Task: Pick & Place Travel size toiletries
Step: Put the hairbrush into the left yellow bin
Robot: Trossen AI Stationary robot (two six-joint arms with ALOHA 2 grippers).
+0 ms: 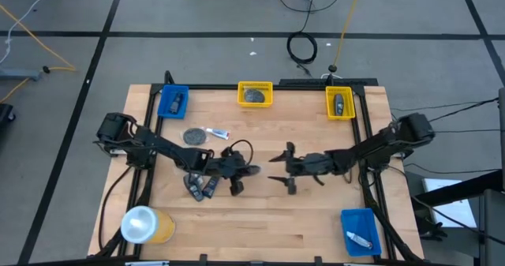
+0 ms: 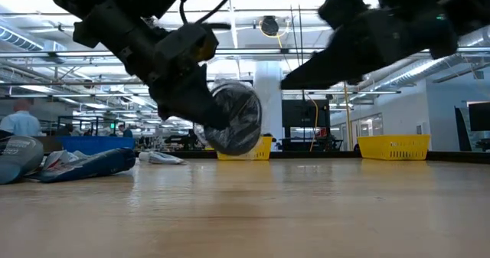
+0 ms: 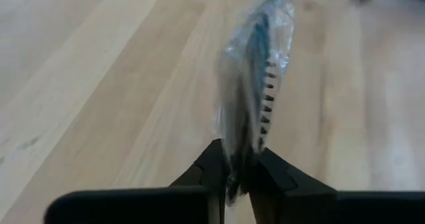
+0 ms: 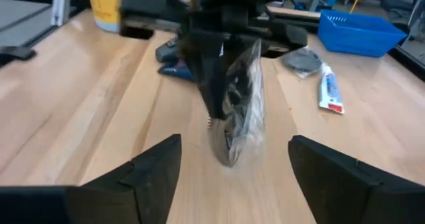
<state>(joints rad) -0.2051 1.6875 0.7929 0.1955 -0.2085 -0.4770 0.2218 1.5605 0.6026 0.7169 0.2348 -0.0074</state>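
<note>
Left tool pinches a clear-wrapped dark disc-shaped toiletry [image 3: 255, 84] above the middle of the wooden desk [image 1: 316, 219].

The left tool [image 3: 238, 174] is closed tight on the packet's lower edge, centre of the high view. The right tool [image 4: 232, 167] faces it from the right, fingers spread wide, holding nothing. More dark wrapped pieces [image 1: 199, 186] lie at lower left, a grey disc [image 1: 195, 136] and a white tube [image 1: 217, 133] above them.
</note>
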